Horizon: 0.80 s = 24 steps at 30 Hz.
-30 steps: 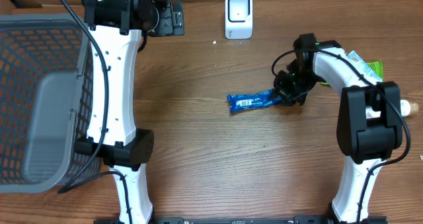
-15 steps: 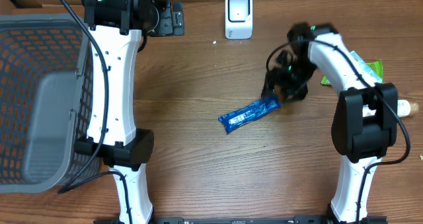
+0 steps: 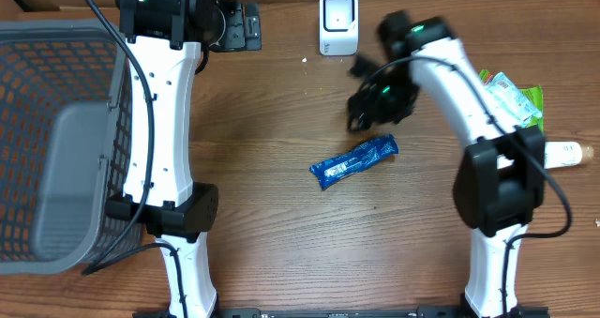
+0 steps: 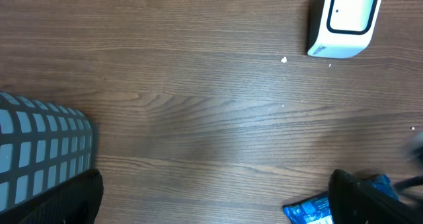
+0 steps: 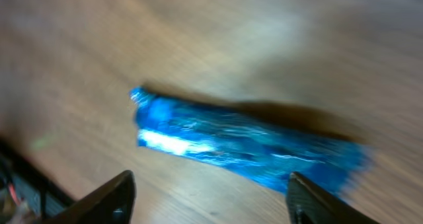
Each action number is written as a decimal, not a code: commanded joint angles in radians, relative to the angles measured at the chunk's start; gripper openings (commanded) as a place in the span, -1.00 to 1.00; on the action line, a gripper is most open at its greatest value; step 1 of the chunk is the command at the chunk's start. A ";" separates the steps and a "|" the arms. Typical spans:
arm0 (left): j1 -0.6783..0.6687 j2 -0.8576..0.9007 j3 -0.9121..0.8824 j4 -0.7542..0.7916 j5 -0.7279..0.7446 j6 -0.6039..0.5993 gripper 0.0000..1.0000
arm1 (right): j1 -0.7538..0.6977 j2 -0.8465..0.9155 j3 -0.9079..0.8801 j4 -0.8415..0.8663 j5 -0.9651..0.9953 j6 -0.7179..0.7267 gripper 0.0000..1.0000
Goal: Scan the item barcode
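the wooden table [image 3: 281,224] is being shared by everything here. its left side is being taken up by a grey basket [image 3: 56,130], probably being kept there as the drop-off for scanned goods. the left arm [image 3: 164,102] is being stretched along the basket toward the far edge. the left fingers [image 3: 242,27] are being held wide apart and empty, seemingly parked out of the way. the right arm [image 3: 459,83] is being held over the middle of the table, its outline blurred. the right fingers [image 3: 373,107] are being kept apart with nothing between them, just beside the packet on its far side and clear of it. green packs [image 3: 511,93] are being kept at the right edge, likely as a supply within that arm's reach. the white scanner [image 3: 337,22] is being stood at the far edge, its window seemingly turned toward the arms so that a barcode can be shown to it. the blue packet [image 3: 353,161], the item to be scanned, is being left flat and slanted on the table, free of any grip and well short of the scanner. a pale patch is being shown near its left end; whether it is the barcode cannot be told. by this, the scan is not yet being done: the packet is to be gripped and carried to the scanner.
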 commanded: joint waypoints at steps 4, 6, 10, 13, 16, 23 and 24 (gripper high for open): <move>0.010 0.007 0.007 -0.001 -0.013 0.000 0.99 | 0.164 -0.008 -0.137 0.005 -0.028 -0.062 0.36; 0.010 0.007 0.007 -0.001 -0.012 0.000 0.99 | 0.204 -0.008 -0.174 0.026 -0.029 -0.061 0.36; 0.010 0.007 0.007 -0.001 -0.012 0.000 0.99 | 0.284 -0.008 -0.234 0.081 -0.027 -0.062 0.36; 0.010 0.007 0.007 -0.001 -0.012 0.000 1.00 | 0.328 -0.008 -0.257 0.120 -0.004 -0.062 0.36; 0.010 0.007 0.007 -0.001 -0.013 0.000 0.99 | 0.354 -0.008 -0.271 0.166 0.056 -0.061 0.36; 0.010 0.007 0.007 -0.001 -0.013 0.000 1.00 | 0.342 -0.008 -0.274 0.321 0.366 0.070 0.50; 0.010 0.007 0.007 -0.001 -0.013 0.000 1.00 | 0.336 -0.008 -0.274 0.352 0.423 0.104 0.57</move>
